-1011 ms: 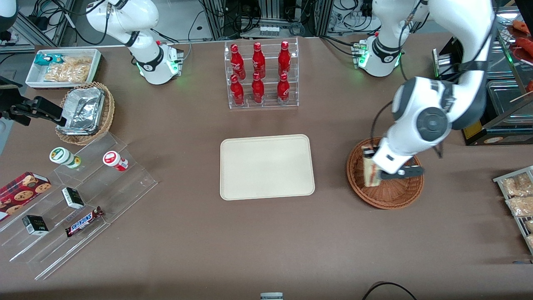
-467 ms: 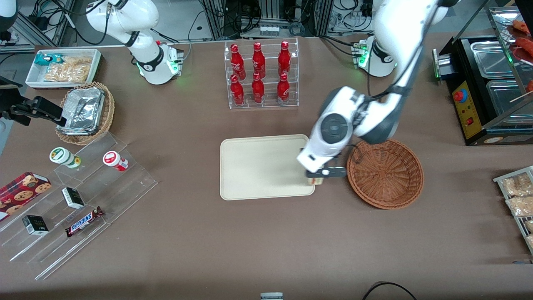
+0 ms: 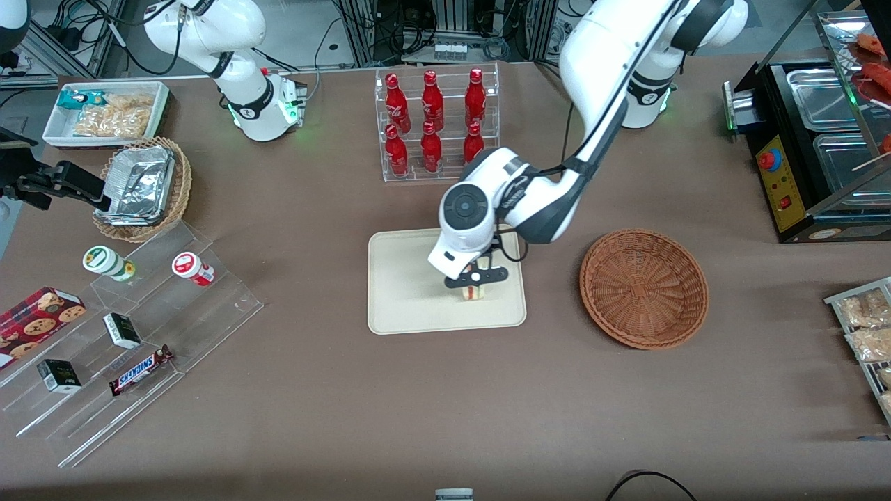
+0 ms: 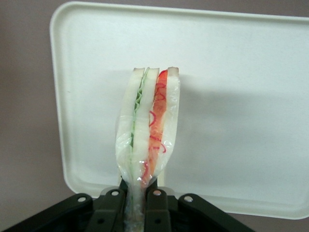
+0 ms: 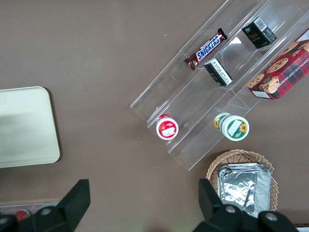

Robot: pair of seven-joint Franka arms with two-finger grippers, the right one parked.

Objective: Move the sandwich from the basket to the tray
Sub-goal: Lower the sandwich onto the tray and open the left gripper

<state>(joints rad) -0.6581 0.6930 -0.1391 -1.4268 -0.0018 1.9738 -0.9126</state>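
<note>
Most of the sandwich (image 3: pixel 474 290) is hidden under the gripper (image 3: pixel 476 277) and the arm's wrist in the front view, above the tray (image 3: pixel 404 292). In the wrist view the sandwich's lower end is covered between the fingers (image 4: pixel 112 209), and part of the tray's rim is blocked by them.

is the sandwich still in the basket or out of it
Out. The basket shows only bare wicker, and the sandwich is clamped in the left arm's hand above the tray, not released.
</note>
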